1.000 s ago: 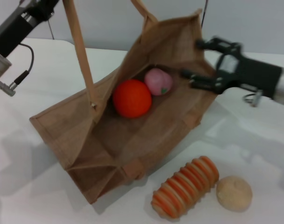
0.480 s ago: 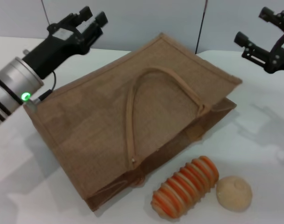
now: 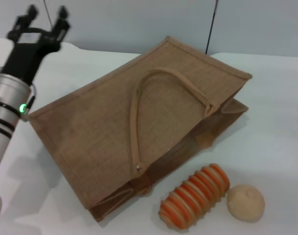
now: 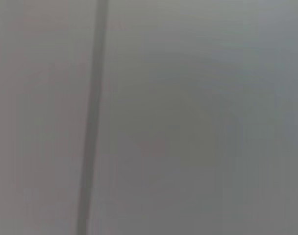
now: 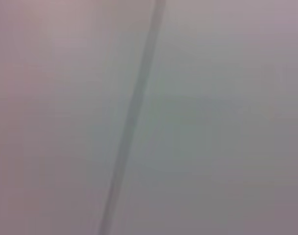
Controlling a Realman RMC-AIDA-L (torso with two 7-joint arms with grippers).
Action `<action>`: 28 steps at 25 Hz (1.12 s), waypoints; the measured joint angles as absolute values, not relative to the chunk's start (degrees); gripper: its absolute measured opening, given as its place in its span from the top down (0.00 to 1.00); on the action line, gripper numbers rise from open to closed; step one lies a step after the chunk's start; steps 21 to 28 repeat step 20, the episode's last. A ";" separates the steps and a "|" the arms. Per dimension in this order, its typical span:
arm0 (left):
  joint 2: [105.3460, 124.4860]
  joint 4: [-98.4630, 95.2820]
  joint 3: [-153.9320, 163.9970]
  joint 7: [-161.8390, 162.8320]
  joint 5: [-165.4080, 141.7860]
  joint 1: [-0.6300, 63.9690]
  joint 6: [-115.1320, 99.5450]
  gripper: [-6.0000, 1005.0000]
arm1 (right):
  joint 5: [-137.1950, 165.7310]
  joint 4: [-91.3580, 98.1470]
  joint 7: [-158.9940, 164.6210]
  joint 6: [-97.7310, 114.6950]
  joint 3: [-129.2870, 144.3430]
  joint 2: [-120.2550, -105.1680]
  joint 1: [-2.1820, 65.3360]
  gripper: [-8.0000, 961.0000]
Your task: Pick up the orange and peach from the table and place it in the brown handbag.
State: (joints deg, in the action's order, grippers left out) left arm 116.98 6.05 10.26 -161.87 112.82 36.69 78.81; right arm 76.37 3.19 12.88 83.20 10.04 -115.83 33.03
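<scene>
The brown handbag (image 3: 139, 127) lies flat on the white table (image 3: 276, 122) in the head view, with one lighter strap handle (image 3: 154, 93) looped on its upper face. The orange and the peach are hidden from view. My left gripper (image 3: 45, 17) is raised at the far left, behind the bag's left corner, open and empty. My right gripper is out of view. Both wrist views show only a plain grey wall with a dark vertical line.
A ridged orange-and-tan striped roll (image 3: 194, 196) lies in front of the bag at the lower right, with a tan-beige ball (image 3: 245, 202) beside it. The grey wall stands behind the table.
The bag, held open a second ago with the orange and peach inside, now lies flat and closed. My left gripper swung left and upright. My right gripper withdrew out of the head view.
</scene>
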 joint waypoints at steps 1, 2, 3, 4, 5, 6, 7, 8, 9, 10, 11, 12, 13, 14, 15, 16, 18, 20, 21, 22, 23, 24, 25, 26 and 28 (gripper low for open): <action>117.00 6.19 10.26 -161.96 114.75 36.41 78.56 0.25 | 76.39 2.36 11.16 83.24 8.30 -115.84 32.78 0.14; 116.99 6.29 10.24 -161.96 115.76 36.24 78.48 0.24 | 76.37 1.80 9.74 83.28 6.95 -115.84 32.53 0.14; 116.99 6.44 10.24 -161.96 116.80 36.02 78.40 0.24 | 76.37 1.55 8.89 83.31 6.30 -115.84 32.34 0.14; 116.97 6.55 10.25 -161.94 117.37 35.90 78.40 0.23 | 76.36 1.45 8.51 83.33 6.04 -115.84 32.22 0.14; 116.92 6.58 10.31 -161.83 117.59 35.85 78.39 0.23 | 76.36 1.42 8.38 83.34 5.96 -115.84 32.17 0.14; 116.86 6.58 10.37 -161.73 117.70 35.80 78.40 0.23 | 76.37 1.40 8.43 83.35 5.86 -115.84 32.16 0.14; 116.83 6.59 10.43 -161.70 117.72 35.79 78.44 0.24 | 76.37 1.36 8.48 83.36 5.74 -115.84 32.16 0.14; 116.81 6.60 10.47 -161.67 117.74 35.79 78.54 0.24 | 76.36 1.30 8.50 83.37 5.60 -115.84 32.16 0.14; 116.82 6.60 10.50 -161.66 117.76 35.78 78.65 0.24 | 76.37 1.21 8.51 83.38 5.46 -115.84 32.15 0.14; 116.84 6.61 10.56 -161.67 117.77 35.78 78.76 0.24 | 76.37 1.10 8.52 83.39 5.35 -115.84 32.14 0.14; 116.86 6.61 10.60 -161.66 117.77 35.79 78.79 0.24 | 76.37 1.04 8.53 83.40 5.34 -115.84 32.14 0.14; 116.87 6.62 10.64 -161.66 117.76 35.80 78.79 0.24 | 76.37 0.84 8.54 83.42 5.30 -115.84 32.13 0.14; 116.89 6.63 10.66 -161.66 117.72 35.81 78.80 0.24 | 76.37 0.84 8.54 83.42 5.30 -115.84 32.13 0.14; 116.92 6.64 10.69 -161.64 117.66 35.82 78.81 0.24 | 76.37 0.78 8.54 83.51 5.27 -115.84 32.12 0.14; 116.94 6.65 10.71 -161.62 117.62 35.83 78.81 0.24 | 76.38 0.74 8.54 83.65 5.26 -115.84 32.10 0.14; 116.94 6.66 10.74 -161.60 117.62 35.83 78.84 0.24 | 76.37 0.71 8.54 83.84 5.24 -115.84 32.08 0.14; 116.94 6.66 10.70 -161.58 117.65 35.84 78.87 0.24 | 76.37 0.69 8.54 84.27 5.20 -115.84 32.02 0.14; 116.94 6.68 10.54 -161.56 117.79 35.85 78.91 0.24 | 76.37 0.64 8.53 84.46 5.19 -115.84 32.01 0.14; 116.94 6.68 10.54 -161.56 117.79 35.85 78.91 0.24 | 76.37 0.64 8.53 84.46 5.19 -115.84 32.01 0.14; 116.94 6.68 10.54 -161.56 117.79 35.85 78.91 0.24 | 76.37 0.64 8.53 84.46 5.19 -115.84 32.01 0.14; 116.94 6.68 10.54 -161.56 117.79 35.85 78.91 0.24 | 76.37 0.64 8.53 84.46 5.19 -115.84 32.01 0.14; 116.94 6.68 10.54 -161.56 117.79 35.85 78.91 0.24 | 76.37 0.64 8.53 84.46 5.19 -115.84 32.01 0.14; 116.94 6.68 10.54 -161.56 117.79 35.85 78.91 0.24 | 76.37 0.64 8.53 84.46 5.19 -115.84 32.01 0.14; 116.94 6.68 10.54 -161.56 117.79 35.85 78.91 0.24 | 76.37 0.64 8.53 84.46 5.19 -115.84 32.01 0.14; 116.94 6.68 10.54 -161.56 117.79 35.85 78.91 0.24 | 76.37 0.64 8.53 84.46 5.19 -115.84 32.01 0.14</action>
